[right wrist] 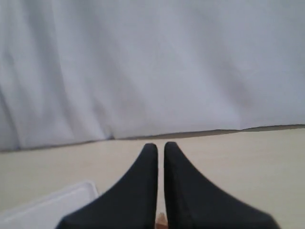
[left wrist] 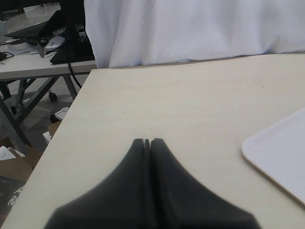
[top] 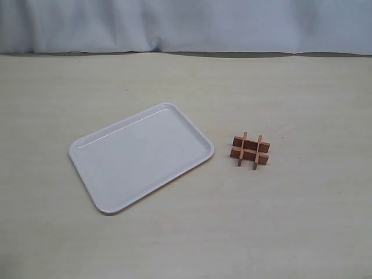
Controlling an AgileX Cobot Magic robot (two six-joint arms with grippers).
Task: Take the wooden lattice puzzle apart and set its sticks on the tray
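The wooden lattice puzzle (top: 250,149) stands assembled on the table, its sticks crossed in a hash shape, just right of the tray (top: 139,156). The white tray lies bare, turned at an angle, left of centre. Neither arm shows in the exterior view. My left gripper (left wrist: 147,141) is shut and holds nothing, hovering over bare table with a corner of the tray (left wrist: 281,152) off to one side. My right gripper (right wrist: 160,145) is shut but for a thin slit. A sliver of the reddish puzzle (right wrist: 161,220) peeks between its fingers lower down, and a tray corner (right wrist: 57,202) is beside it.
A white cloth (top: 186,23) hangs behind the table's far edge. In the left wrist view the table's side edge (left wrist: 71,109) drops off to a floor with boxes and another desk (left wrist: 33,62).
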